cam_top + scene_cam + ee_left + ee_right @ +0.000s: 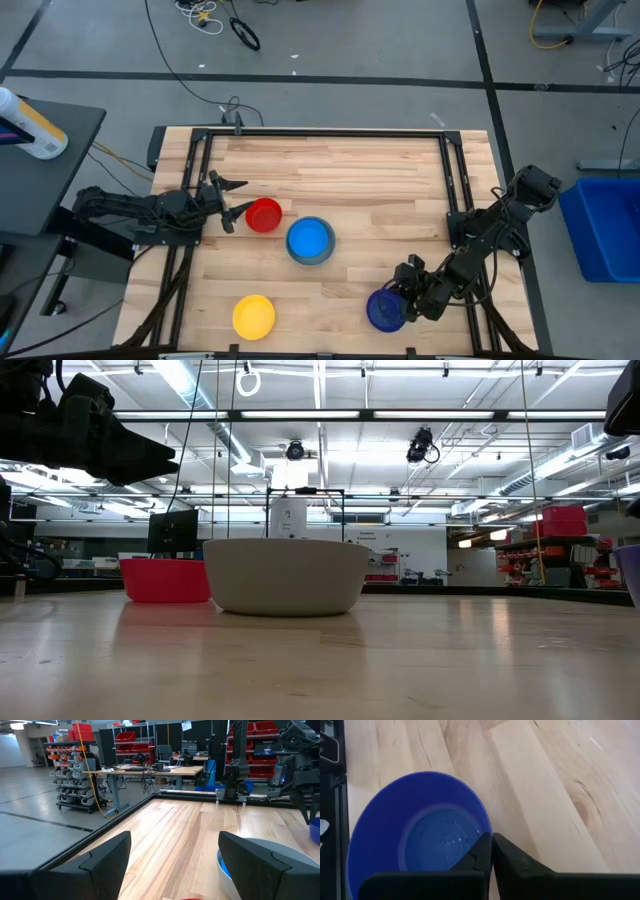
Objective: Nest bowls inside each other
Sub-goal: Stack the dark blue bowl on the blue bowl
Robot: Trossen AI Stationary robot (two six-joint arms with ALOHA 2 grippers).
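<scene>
The dark blue bowl (417,837) lies near the table's front right corner, and its rim is pinched by the right gripper (491,851), fingers closed together on it. It should be lifted slowly, kept level, and carried toward the light blue bowl (309,239). The left gripper (230,199) waits apart beside the red bowl (264,214).

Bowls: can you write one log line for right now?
right gripper: jaws shut on dark blue round plastic bowl's rim | left gripper: jaws open beside red round plastic bowl

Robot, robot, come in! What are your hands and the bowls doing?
Right hand shut on dark blue bowl's rim. Left hand open beside red bowl. Light blue bowl nested in grey. Yellow bowl alone.
</scene>
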